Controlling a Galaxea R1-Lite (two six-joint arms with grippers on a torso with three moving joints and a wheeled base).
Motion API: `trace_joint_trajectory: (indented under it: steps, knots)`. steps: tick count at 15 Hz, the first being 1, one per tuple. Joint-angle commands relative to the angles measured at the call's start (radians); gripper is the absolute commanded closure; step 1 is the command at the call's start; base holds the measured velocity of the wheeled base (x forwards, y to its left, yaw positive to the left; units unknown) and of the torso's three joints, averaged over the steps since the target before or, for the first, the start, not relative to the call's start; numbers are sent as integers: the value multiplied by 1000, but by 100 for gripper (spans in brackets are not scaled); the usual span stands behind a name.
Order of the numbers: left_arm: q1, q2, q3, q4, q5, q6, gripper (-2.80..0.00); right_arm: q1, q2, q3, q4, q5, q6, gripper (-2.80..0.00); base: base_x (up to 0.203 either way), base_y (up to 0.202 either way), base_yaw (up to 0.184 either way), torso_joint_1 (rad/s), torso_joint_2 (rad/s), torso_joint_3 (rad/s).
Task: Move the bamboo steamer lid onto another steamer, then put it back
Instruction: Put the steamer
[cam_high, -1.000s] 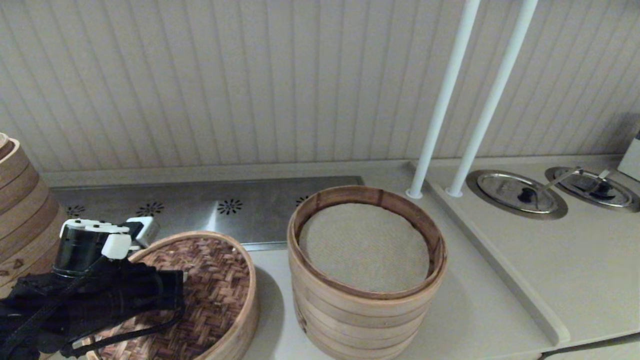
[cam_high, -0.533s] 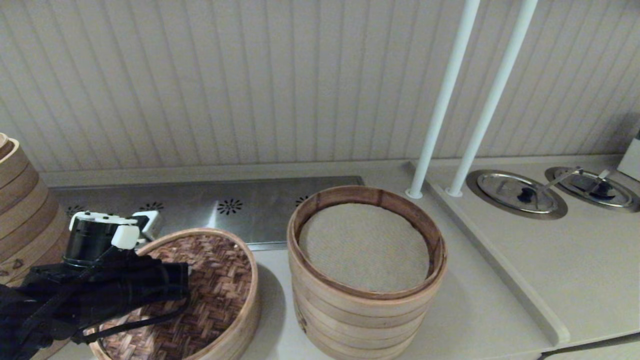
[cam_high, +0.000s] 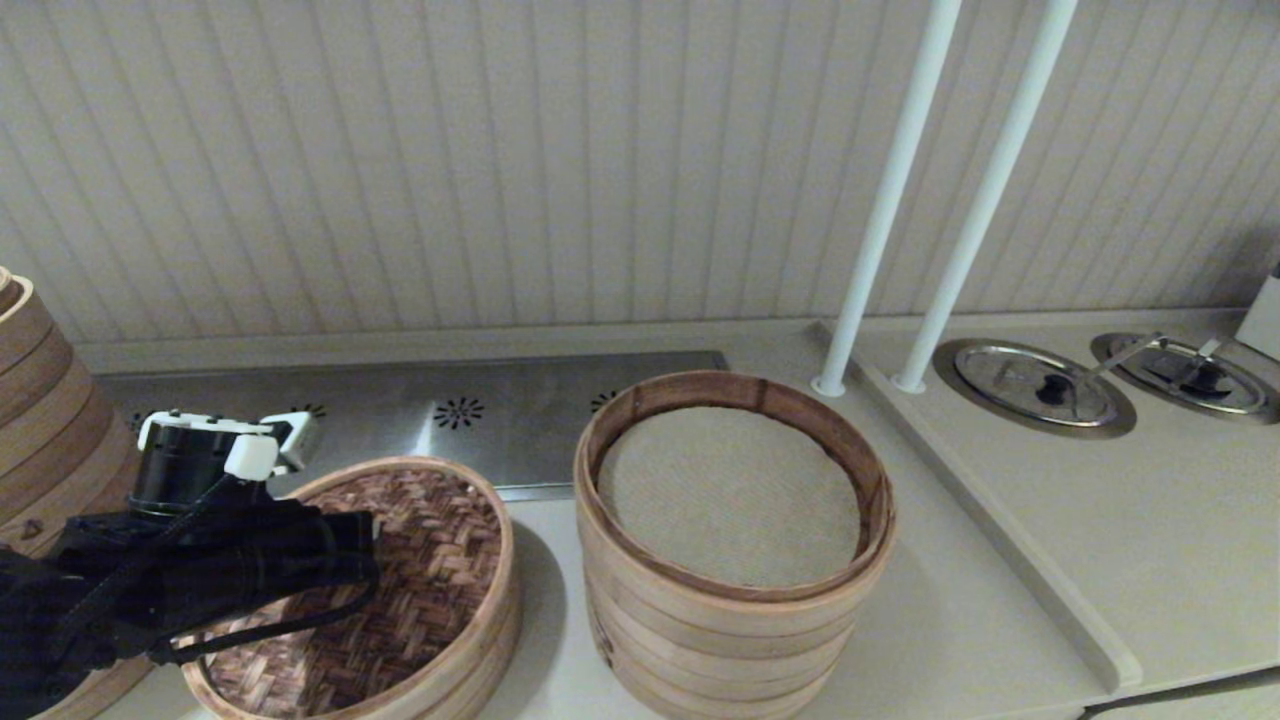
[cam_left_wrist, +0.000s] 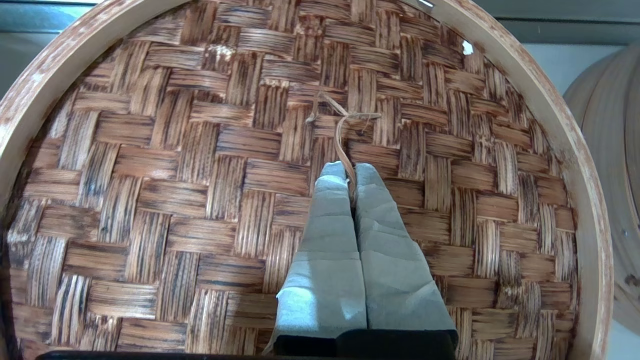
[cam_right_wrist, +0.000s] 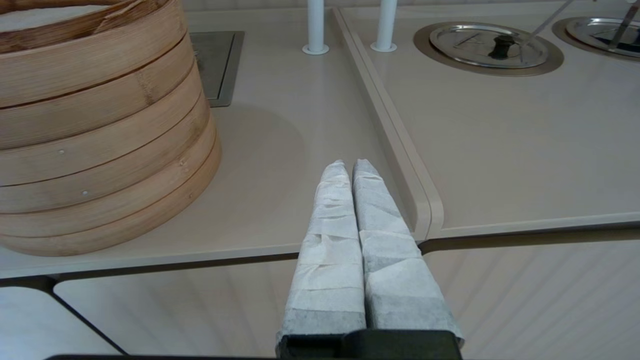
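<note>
Jaws of the left gripper (cam_left_wrist: 350, 172) are pinching the twine loop (cam_left_wrist: 342, 132) of the dark woven bamboo lid (cam_high: 420, 560); the carry step is ending, calling next for letting go of the loop. The right gripper (cam_right_wrist: 350, 167), jaws pressed together, is idling off the bench (cam_high: 950, 620).

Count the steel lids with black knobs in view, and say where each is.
2. Both are set into the raised counter at right of the head view: the nearer steel lid beside the white poles, the farther steel lid near the right edge. None seems hidden.
</note>
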Motion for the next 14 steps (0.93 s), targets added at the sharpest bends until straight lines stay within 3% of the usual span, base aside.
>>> trace_joint_trajectory:
  steps: [1, 7, 8, 14]
  knots:
    - [1, 0, 3, -5, -2, -2, 0, 0, 1, 3, 0, 0, 0, 0, 0, 0, 0, 0, 0, 0]
    - [1, -35, 8, 5, -18, 1, 0, 0, 1, 3, 0, -1, 0, 0, 0, 0, 0, 0, 0, 0]
    - [1, -38, 6, -3, -13, 1, -280, 0, 1, 3, 0, 0, 0, 0, 0, 0, 0, 0, 0, 0]
    - [5, -168, -6, 11, -16, 7, -280, 0, 1, 3, 0, 0, 0, 0, 0, 0, 0, 0, 0, 0]
